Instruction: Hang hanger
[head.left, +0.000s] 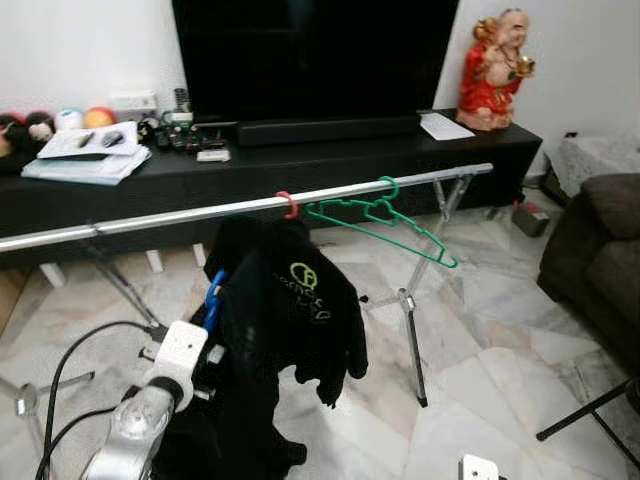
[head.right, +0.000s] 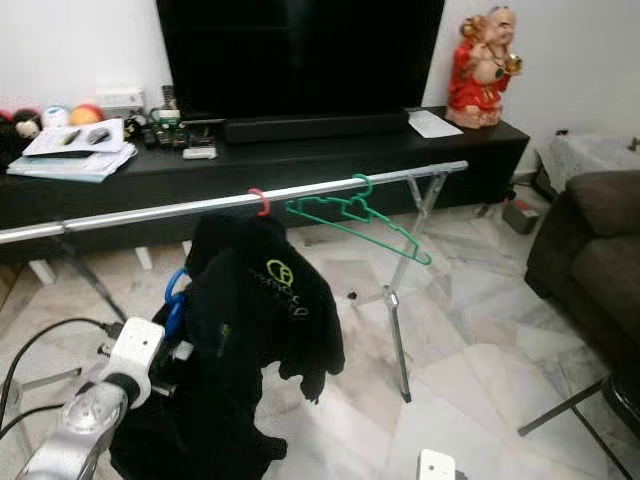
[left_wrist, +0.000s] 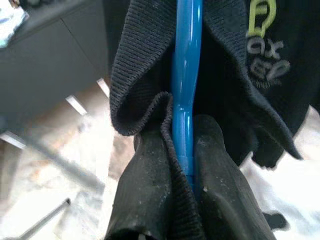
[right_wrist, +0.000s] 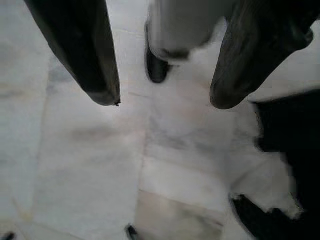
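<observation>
From the head, a silver rail (head.left: 250, 205) held a green hanger (head.left: 385, 222) and a red hook, with a black shirt (head.left: 285, 300) below it. In the left wrist view, the left hand (left_wrist: 186, 200) was clenched on a blue hanger (left_wrist: 185, 85) wrapped in the shirt. In the right wrist view, the right hand (right_wrist: 162, 100) hung released over the white floor (right_wrist: 90, 165).

Blue hanger (left_wrist: 186, 85) w/ black garment (head.left: 290, 300) draped on it, held upright below silver rail (head.left: 240, 207), clamped in left tool (left_wrist: 185, 200), not yet hooked
</observation>
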